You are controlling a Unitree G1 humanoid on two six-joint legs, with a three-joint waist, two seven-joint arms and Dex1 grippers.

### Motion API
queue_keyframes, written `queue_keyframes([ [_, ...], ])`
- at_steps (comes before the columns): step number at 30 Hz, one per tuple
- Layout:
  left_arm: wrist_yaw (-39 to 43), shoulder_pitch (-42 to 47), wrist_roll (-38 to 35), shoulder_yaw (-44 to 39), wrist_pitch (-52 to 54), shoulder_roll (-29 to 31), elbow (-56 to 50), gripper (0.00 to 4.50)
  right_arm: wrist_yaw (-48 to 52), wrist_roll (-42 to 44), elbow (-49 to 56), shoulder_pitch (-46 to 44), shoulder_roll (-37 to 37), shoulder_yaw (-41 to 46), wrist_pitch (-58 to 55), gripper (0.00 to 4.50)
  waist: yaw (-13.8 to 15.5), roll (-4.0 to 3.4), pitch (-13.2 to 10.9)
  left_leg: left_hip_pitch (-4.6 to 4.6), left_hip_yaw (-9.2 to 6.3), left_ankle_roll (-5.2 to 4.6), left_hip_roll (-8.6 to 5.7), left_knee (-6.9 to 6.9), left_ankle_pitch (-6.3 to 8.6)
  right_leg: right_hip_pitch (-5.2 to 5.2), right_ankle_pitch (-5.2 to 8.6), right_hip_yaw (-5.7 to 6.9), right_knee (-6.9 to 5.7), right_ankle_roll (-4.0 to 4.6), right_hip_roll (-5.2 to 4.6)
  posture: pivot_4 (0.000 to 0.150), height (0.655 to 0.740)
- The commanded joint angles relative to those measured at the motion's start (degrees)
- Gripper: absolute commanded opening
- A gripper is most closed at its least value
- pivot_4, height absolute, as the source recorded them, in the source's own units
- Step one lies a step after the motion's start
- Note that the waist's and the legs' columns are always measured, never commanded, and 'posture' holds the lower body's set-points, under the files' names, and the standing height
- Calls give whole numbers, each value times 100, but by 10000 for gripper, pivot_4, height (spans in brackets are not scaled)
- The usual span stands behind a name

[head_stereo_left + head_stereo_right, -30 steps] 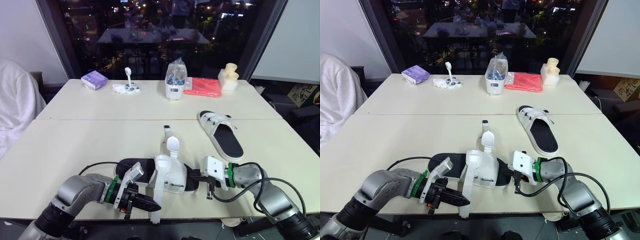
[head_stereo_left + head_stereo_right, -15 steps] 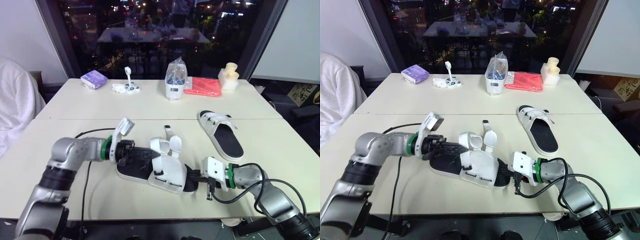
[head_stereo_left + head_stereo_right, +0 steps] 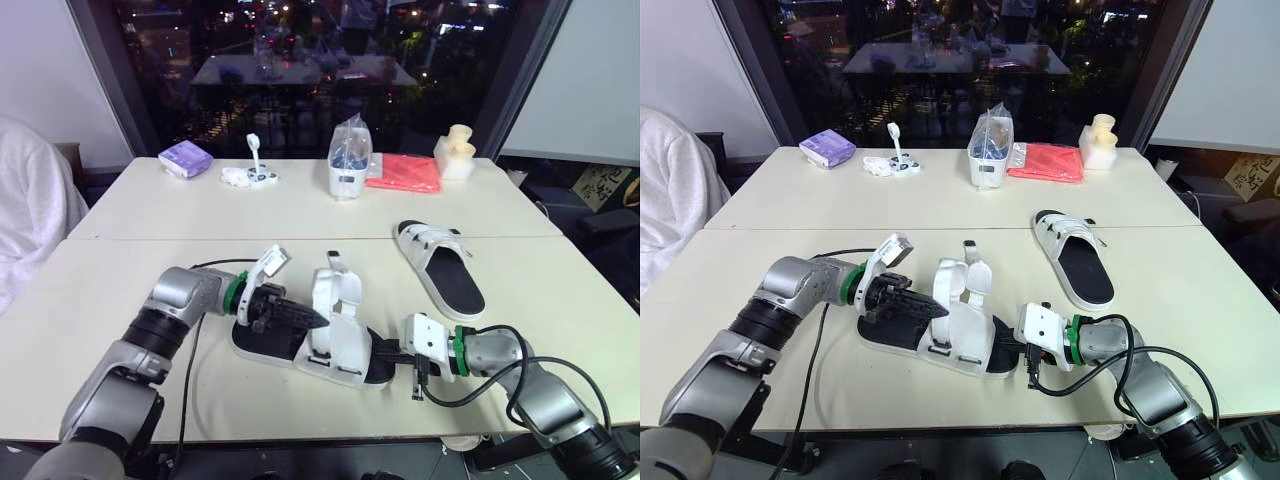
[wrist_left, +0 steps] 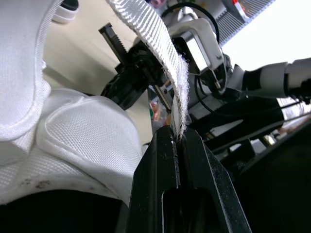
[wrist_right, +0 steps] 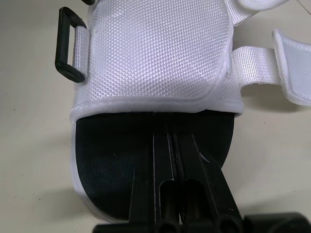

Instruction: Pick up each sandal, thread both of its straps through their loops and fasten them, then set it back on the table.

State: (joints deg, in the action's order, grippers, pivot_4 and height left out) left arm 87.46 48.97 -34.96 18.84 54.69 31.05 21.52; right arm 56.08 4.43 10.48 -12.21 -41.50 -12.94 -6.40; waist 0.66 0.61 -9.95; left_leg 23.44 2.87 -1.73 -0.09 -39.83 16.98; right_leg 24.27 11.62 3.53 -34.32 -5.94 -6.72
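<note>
Where the sandal lies: the sandal (image 3: 320, 335) rests flat on the near table (image 3: 110, 330), close to the middle of its front edge, black footbed up, white fabric upper open.
Strap: a white webbing strap (image 4: 160, 39) rises from the upper, unfastened and not yet through its black loop (image 5: 68, 48).
Left gripper: the left gripper (image 4: 177, 138) has its jaws closed tight on the tip of that strap.
Right gripper: the right gripper (image 5: 169, 138) has its jaws pressed together, lying on the footbed at one end of the sole; whether they grip the sole cannot be told.
Handling: probably light, with a firm, flexible sole. The webbing looks soft and floppy, so it is best taken near the tip; the fabric upper would crumple if squeezed.
Edges: the front edge is close, so a pull toward it could drag the sandal off.
Open room: bare tabletop lies behind and to the left of the sandal.
Second sandal: the other sandal (image 3: 440, 268) lies well apart, toward the right edge.
</note>
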Motion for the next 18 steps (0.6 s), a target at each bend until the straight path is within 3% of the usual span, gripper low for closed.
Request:
queue_keyframes([
  [1, 184, 122, 184, 22, -101, 38, 50, 271, 25, -196, -65, 131, -50, -136, -72, 0, 0, 0, 0, 0, 0, 0, 0, 0, 0, 0, 0, 0, 0, 0, 0, 1500, 7400],
  [18, 239, 368, 12, -316, 370, -147, 190, 271, 38, -293, -69, 136, -46, -146, -25, 0, 0, 0, 0, 0, 0, -1, 0, 0, 0, 0, 0, 0, -2, -1, 0, 1500, 7400],
])
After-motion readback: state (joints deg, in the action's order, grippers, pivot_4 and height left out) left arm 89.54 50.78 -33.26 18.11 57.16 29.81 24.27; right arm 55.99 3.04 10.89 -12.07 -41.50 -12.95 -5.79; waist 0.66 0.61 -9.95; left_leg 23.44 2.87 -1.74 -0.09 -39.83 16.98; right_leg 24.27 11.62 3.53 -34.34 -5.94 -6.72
